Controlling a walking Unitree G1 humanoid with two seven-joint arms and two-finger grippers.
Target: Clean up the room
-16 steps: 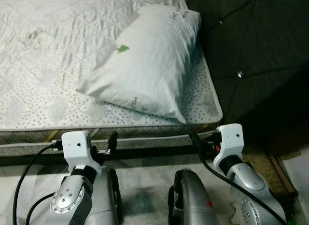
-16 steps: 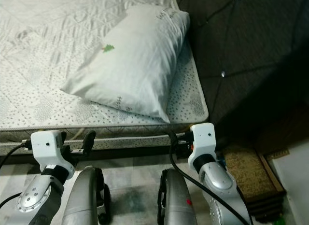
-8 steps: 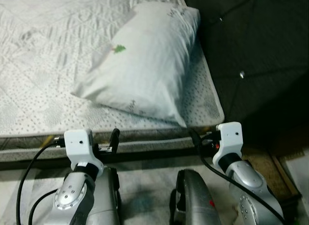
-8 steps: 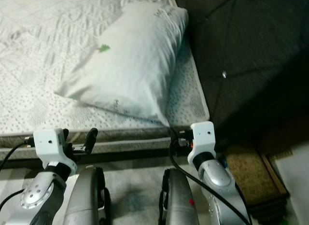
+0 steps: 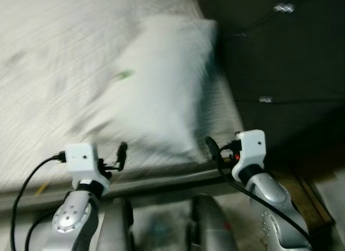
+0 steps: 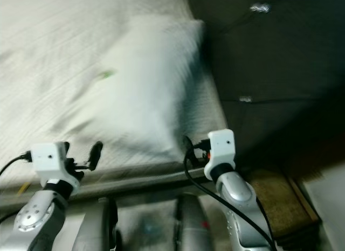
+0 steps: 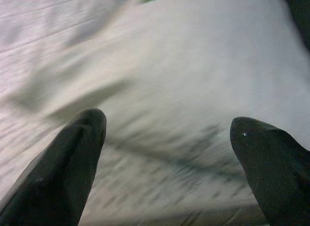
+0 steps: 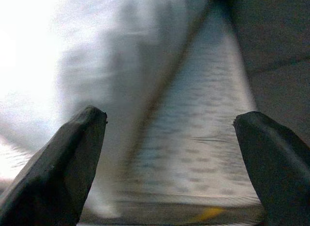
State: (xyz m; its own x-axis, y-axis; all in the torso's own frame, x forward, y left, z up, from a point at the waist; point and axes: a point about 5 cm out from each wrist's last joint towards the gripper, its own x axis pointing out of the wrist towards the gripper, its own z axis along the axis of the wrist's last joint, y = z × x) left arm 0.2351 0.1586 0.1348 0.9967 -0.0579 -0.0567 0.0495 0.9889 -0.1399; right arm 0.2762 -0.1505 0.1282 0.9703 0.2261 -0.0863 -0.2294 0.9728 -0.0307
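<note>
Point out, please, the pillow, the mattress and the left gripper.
pillow [image 5: 161, 84], left eye view, middle of its white cover.
mattress [image 5: 48, 73], left eye view, bare quilted top.
left gripper [image 7: 167, 158], left wrist view, between its fingertips.

A dark quilted headboard [image 5: 285, 62] stands along the bed's right side. Low on the right, beside it, a brown woven mat [image 6: 277, 197] lies on the floor; details are blurred.
</note>
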